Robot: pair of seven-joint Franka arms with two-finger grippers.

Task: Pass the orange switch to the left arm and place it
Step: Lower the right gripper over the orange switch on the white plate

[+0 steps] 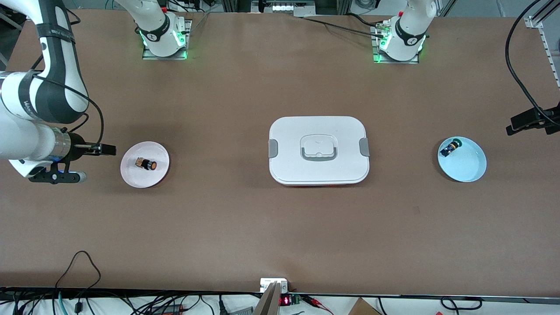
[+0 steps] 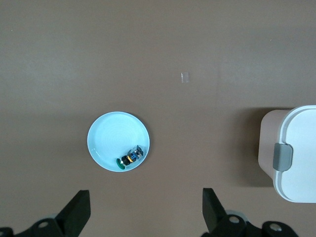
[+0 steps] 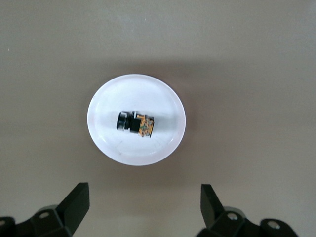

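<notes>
Brown tabletop, matte, runs wide under both arms. Right gripper hangs w/ fingers spread wide, holding nothing, beside the white plate at the right arm's end; the orange switch lies on its side in that plate. Best move, I'd judge: centre over the switch, close across its body, lift high before crossing twd the box mid-table. Left gripper waits, fingers wide & empty, over the table near the blue plate w/ the blue-green part.
</notes>
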